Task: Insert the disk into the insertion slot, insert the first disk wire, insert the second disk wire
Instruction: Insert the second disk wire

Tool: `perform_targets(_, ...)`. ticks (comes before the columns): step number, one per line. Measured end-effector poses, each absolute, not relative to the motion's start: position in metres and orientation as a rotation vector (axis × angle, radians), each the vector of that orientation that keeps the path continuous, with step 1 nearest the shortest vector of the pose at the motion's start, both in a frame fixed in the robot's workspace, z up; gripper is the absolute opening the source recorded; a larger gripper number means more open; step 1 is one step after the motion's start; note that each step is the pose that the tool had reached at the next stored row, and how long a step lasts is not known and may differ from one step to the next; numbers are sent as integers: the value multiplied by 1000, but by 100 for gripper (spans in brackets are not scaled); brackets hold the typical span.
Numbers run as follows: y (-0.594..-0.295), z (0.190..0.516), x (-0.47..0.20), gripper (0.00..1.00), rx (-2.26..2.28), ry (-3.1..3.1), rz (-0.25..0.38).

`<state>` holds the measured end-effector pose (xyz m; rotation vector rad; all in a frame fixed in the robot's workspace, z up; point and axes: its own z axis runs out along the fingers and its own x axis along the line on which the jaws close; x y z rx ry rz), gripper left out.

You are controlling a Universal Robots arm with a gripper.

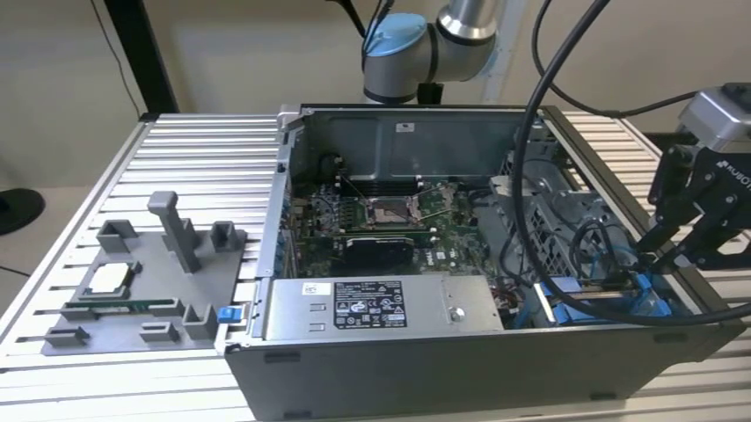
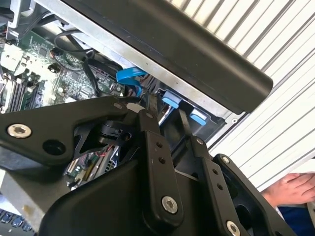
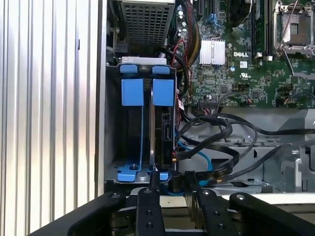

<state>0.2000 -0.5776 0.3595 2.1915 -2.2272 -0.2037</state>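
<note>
A big open computer case [image 1: 470, 360] lies on a table [image 1: 211, 132] made of metal slats. The robot arm [image 1: 405, 48] stands behind the case.

Lots of things sit inside the case. A grey power box [image 1: 375, 308] with a sticker lies along the near wall. Behind it is the green board [image 1: 446, 233] with the square silver socket [image 1: 390, 209]. The insertion slot [image 1: 586, 294], with its blue rails, is in the corner at the exterior view's right.

The first wrist view looks straight into the insertion slot [image 3: 112, 123]. The disk [image 3: 165, 132] is standing inside it, on the side next to the green board [image 3: 236, 73]. Its blue tab [image 3: 163, 92] sticks out at one end. A second blue tab [image 3: 132, 92] sits beside it, and the space under that one is dark. Black wires [image 3: 216, 142] and a thin blue wire [image 3: 206, 160] curl just beside the disk's edge. I cannot tell if any wire is plugged into the disk.

The gripper [image 1: 663, 257] hangs over the slot. In both wrist views the gripper [image 3: 171, 177] [image 2: 167, 105] is open, its two black fingers [image 3: 150, 196] a little apart, and nothing is held between them.

On the exterior view's left, a grey tray [image 1: 164, 286] on the table holds a small silver square [image 1: 105, 280] and a green stick [image 1: 118, 306].

A person's hand [image 2: 290, 189] rests on the table in the second wrist view.
</note>
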Motion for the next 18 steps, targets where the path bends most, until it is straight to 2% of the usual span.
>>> perform_targets(18,-578,357,200,100,2202,-2236,-229)
